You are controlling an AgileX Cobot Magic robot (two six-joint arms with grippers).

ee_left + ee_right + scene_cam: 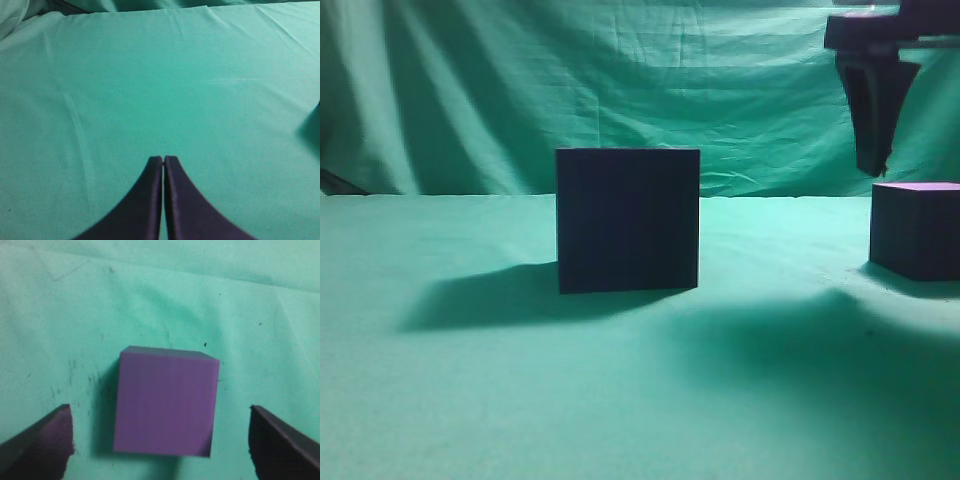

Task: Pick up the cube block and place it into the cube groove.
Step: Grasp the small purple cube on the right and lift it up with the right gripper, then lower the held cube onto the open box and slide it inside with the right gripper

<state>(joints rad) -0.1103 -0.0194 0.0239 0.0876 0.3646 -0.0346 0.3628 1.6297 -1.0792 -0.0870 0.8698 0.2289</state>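
Observation:
The cube groove [628, 220], a large dark box, stands upright on the green cloth at the middle of the exterior view. The cube block [916, 230] sits at the far right on the cloth; its lighter purple top fills the centre of the right wrist view [166, 402]. My right gripper [873, 165] hangs just above the block's left edge, clear of it. In the right wrist view its jaws [161, 432] are wide open on either side of the block, not touching it. My left gripper [163, 160] is shut and empty over bare cloth; it does not show in the exterior view.
Green cloth [470, 400] covers the table and hangs as a backdrop [620, 80]. The box casts a shadow to its left [480, 300]. A broad arm shadow lies across the front right [800, 350].

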